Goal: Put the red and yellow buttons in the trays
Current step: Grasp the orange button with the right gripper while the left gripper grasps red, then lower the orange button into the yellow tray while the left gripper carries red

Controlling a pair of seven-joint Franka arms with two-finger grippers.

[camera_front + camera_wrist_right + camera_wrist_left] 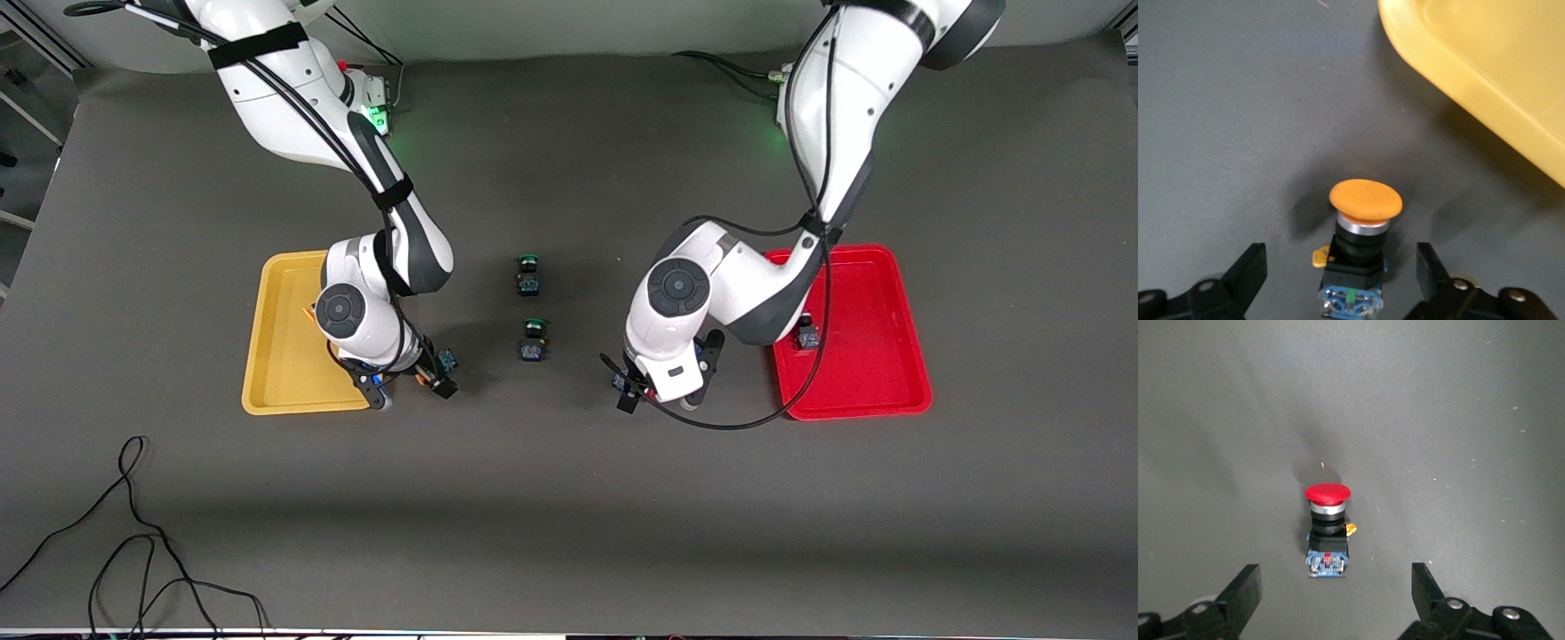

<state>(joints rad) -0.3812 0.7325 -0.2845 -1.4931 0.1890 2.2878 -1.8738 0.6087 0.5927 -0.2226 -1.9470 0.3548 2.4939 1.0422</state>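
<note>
The left hand (1336, 603) hangs well above the surface (569, 498) with its two fingers spread wide apart, and a red button (1327, 532) lies on its side on the surface between and just ahead of them, touching neither. It looks light, hard and stiff, with a smooth domed cap on a silver collar over a dark blocky body. The cap is likely slippery and rounded, so I would judge the flat sides of the body, below the collar, the better place to close on; a small yellow tab sticks out at one side and is best kept clear of the fingers. Lying on its side, it may slide or turn if one finger touches first. The right hand (1341, 287) is likewise spread apart, low over an orange-yellow button (1358, 250) that lies on its side on the surface just beside the rim of the yellow tray (284, 356), outside it; the same hold on the square body should suit. In the front view one button (807, 336) already lies in the red tray (880, 373), its cap colour too small to tell, and a little orange shows in the yellow tray, mostly hidden by the right arm. Two green buttons (529, 276) lie on their sides on the surface between the hands, one nearer the camera than the other.
</note>
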